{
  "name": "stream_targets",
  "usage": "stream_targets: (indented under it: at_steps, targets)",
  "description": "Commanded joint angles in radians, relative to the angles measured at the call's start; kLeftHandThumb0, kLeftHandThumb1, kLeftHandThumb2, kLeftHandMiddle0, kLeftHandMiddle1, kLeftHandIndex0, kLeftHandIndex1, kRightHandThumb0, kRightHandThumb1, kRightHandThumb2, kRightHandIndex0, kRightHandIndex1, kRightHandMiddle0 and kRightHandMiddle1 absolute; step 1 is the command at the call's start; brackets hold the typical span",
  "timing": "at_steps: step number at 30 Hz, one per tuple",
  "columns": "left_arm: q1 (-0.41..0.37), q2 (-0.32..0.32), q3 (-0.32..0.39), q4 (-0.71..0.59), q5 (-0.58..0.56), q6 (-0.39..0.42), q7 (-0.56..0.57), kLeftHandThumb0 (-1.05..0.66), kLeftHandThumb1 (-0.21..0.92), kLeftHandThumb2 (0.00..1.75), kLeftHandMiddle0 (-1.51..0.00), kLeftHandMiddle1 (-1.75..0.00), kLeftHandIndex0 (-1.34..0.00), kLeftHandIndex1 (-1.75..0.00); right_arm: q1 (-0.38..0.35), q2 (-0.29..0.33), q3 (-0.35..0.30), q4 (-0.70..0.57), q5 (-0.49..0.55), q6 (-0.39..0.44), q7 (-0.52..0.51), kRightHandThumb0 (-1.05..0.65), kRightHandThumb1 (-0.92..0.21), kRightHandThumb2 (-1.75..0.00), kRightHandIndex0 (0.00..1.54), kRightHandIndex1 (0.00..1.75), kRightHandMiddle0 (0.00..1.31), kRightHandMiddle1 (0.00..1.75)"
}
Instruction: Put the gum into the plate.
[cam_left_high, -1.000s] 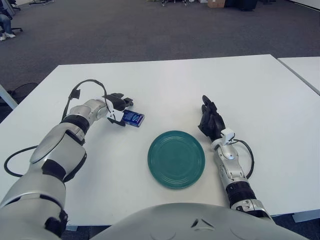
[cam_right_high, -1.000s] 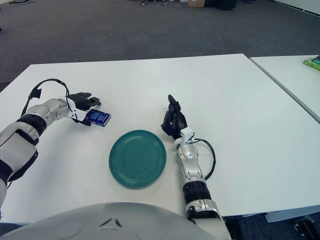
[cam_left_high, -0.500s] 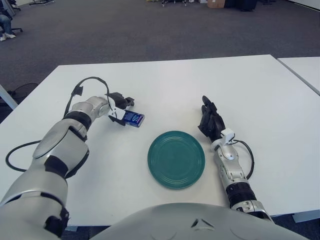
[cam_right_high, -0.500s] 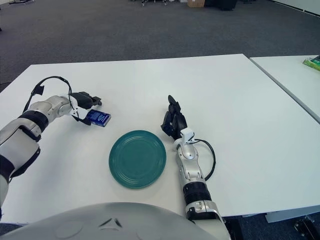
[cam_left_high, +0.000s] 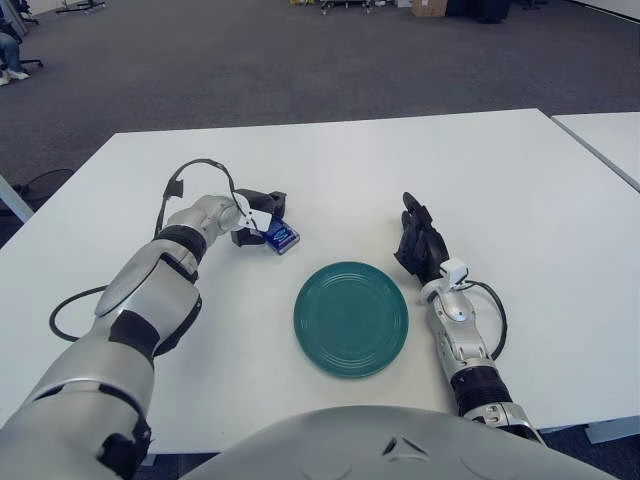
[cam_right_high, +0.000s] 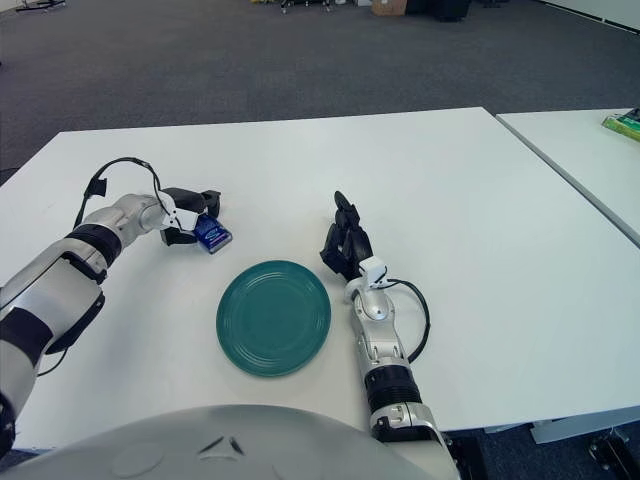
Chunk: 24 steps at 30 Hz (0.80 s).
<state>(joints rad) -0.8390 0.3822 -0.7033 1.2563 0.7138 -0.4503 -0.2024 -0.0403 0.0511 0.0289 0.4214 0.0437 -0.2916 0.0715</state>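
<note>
A white table (cam_left_high: 330, 160) fills most of the view, with grey carpet beyond it along the top of the frame. At centre, slightly low, a round dark-green plate (cam_left_high: 351, 318) lies flat on the tabletop with nothing on it.

Left of centre, the left hand (cam_left_high: 262, 216) reaches in from the lower left, its black fingers (cam_right_high: 196, 200) closed around a small blue gum pack (cam_left_high: 281, 236). The pack sits tilted at the fingertips, up and to the left of the plate and clear of its rim; whether it touches the table cannot be told. A black cable (cam_left_high: 196, 172) loops above the left forearm.

To the right of the plate, the right hand (cam_left_high: 422, 244) shows just beside the plate's upper right edge, fingers held together and pointing toward the top of the frame, gripping nothing. At the right edge of the right eye view, a second white table (cam_right_high: 590, 150) carries a small green object (cam_right_high: 624, 123).
</note>
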Motion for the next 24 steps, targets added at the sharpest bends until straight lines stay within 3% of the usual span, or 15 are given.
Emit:
stream_targets:
  at_steps: [1,11,24]
  targets:
    - [0.124,-0.034,-0.043,0.035,0.036,-0.005,-0.073,-0.01,0.07,1.52,-0.84,-1.52,-0.63,-1.75,0.078,0.003,-0.001,0.046,-0.001,0.088,-0.007,-0.79,-0.92,-0.98,0.01,0.00,0.00,0.25]
    - [0.141,-0.040,-0.027,0.022,0.026,-0.004,0.000,0.00,0.09,1.53,-0.82,-1.58,-0.59,-1.75,0.081,0.005,0.004,0.030,-0.008,0.108,-0.011,-0.79,-0.92,-0.98,0.00,0.00,0.00,0.25]
    - [0.157,-0.030,0.052,-0.009,-0.058,-0.024,-0.025,0.00,0.11,1.51,-0.81,-1.60,-0.55,-1.75,0.084,0.008,0.006,0.023,-0.014,0.119,-0.017,-0.79,-0.92,-0.99,0.00,0.00,0.00,0.23]
